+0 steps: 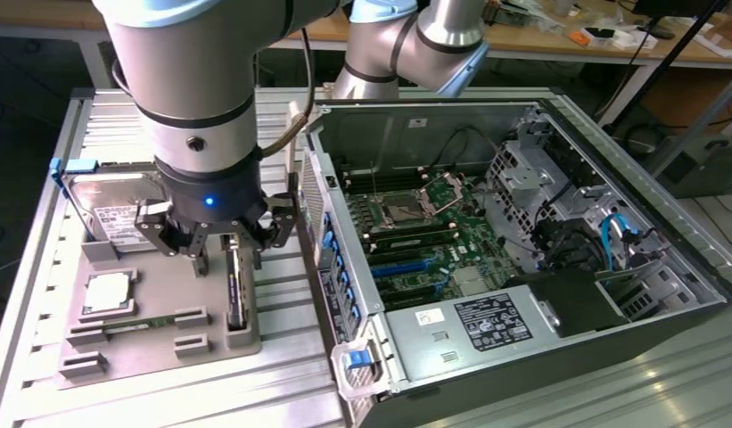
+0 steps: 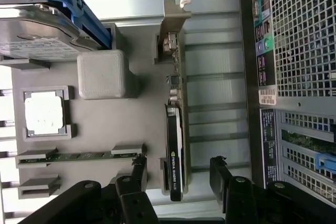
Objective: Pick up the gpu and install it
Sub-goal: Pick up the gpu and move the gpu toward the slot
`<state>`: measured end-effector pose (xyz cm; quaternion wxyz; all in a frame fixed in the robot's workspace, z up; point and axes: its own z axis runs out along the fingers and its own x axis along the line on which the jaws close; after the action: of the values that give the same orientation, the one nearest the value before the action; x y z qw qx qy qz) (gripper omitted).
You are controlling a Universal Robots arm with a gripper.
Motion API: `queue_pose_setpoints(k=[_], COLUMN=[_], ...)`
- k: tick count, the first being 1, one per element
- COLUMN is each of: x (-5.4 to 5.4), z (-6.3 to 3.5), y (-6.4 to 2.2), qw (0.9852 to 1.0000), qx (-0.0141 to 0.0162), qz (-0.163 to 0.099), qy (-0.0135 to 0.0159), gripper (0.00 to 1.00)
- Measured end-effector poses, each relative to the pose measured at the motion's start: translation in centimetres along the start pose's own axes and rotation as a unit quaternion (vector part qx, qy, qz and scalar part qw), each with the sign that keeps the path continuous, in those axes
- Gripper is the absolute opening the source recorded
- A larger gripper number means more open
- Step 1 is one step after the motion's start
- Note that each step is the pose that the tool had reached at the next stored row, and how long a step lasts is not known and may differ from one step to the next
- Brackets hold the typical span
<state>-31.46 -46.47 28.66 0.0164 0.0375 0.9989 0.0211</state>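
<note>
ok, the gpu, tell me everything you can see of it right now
The gpu is a thin card standing on edge in slotted holders of the grey tray, on the side nearest the computer case. One end carries a black cooler with a green-marked label; the other is bare board ending in a silver bracket with a bent tab. The open gripper straddles the black end, fingers clear of both faces.

Free gaps flank the upright gpu (image 1: 234,290) on both faces, beneath the parted fingers of the end effector (image 1: 223,251). The computer case (image 1: 319,223) wall crowds the exterior view's right. The hard drive (image 1: 110,212) stands farther left.
</note>
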Motion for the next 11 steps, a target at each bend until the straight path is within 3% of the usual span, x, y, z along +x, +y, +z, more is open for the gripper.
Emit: queue_pose_setpoints(k=[11], x=[0.0], z=[2.06], y=[-0.08], qw=[1.0], qx=[0.0], qz=[0.0], qy=[0.0], gripper=[0.6])
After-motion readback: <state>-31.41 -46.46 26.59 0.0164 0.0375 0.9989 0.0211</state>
